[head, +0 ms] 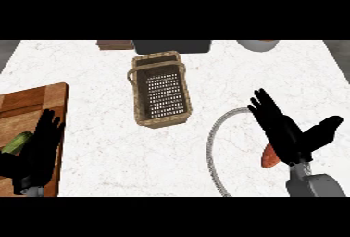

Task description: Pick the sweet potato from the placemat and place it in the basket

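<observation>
One basket (pixel 161 90), one sweet potato (pixel 270 157)

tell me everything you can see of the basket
The brown woven wicker basket is rectangular, with a thick braided rim, a handle arching across it from left to right, and a dark perforated liner inside. It stands upright and empty on the white marble counter, toward the back centre. Neither hand touches it.

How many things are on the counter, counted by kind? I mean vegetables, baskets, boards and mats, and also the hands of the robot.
Vegetables: 2, the orange sweet potato and a green vegetable
Baskets: 1, the wicker basket
Boards: 1, the wooden board
Mats: 1, the placemat
Hands: 2, left hand, right hand
Total: 7
</observation>
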You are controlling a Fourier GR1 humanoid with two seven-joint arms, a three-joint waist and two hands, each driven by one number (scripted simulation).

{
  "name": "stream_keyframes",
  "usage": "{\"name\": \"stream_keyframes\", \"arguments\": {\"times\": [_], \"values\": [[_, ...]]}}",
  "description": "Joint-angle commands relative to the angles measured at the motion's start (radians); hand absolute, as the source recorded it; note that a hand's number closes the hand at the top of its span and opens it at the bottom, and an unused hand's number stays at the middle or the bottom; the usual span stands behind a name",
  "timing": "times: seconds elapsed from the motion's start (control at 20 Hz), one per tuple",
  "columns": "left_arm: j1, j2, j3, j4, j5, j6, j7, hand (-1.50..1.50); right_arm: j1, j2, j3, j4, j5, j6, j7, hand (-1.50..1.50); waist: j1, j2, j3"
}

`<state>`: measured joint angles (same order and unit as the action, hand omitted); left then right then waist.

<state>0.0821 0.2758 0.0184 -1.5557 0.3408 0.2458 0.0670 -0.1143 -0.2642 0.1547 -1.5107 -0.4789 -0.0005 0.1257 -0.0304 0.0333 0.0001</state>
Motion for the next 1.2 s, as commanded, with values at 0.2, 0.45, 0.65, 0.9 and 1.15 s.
{"name": "stream_keyframes", "arguments": {"times": [0.2, 0.45, 0.65, 0.9, 1.15], "values": [[0.005, 0.037, -0.119, 0.161, -0.09, -0.059, 0.113, 0.0, -0.138, -0.063, -0.258, -0.017, 0.002, -0.084, -0.182, 1.5, 0.003, -0.024, 0.001], [0.063, 0.069, -0.167, 0.162, -0.095, -0.146, 0.136, 0.0, -0.145, 0.012, -0.019, -0.046, 0.279, -0.143, -0.29, 1.5, 0.039, -0.03, -0.001], [0.026, 0.077, -0.159, 0.147, -0.107, -0.116, 0.199, 0.0, -0.216, 0.037, 0.05, -0.014, 0.479, -0.38, -0.124, -1.5, 0.038, -0.033, -0.003], [0.067, 0.069, -0.165, 0.145, -0.115, -0.12, 0.156, 0.0, -0.216, -0.24, 0.052, 0.0, 0.714, -0.385, 0.138, -1.5, 0.005, -0.043, -0.013], [0.112, 0.08, -0.151, 0.126, -0.115, -0.112, 0.156, 0.0, -0.248, -0.454, 0.075, -0.118, 0.802, -0.207, 0.433, -1.5, -0.009, -0.056, -0.013]]}}
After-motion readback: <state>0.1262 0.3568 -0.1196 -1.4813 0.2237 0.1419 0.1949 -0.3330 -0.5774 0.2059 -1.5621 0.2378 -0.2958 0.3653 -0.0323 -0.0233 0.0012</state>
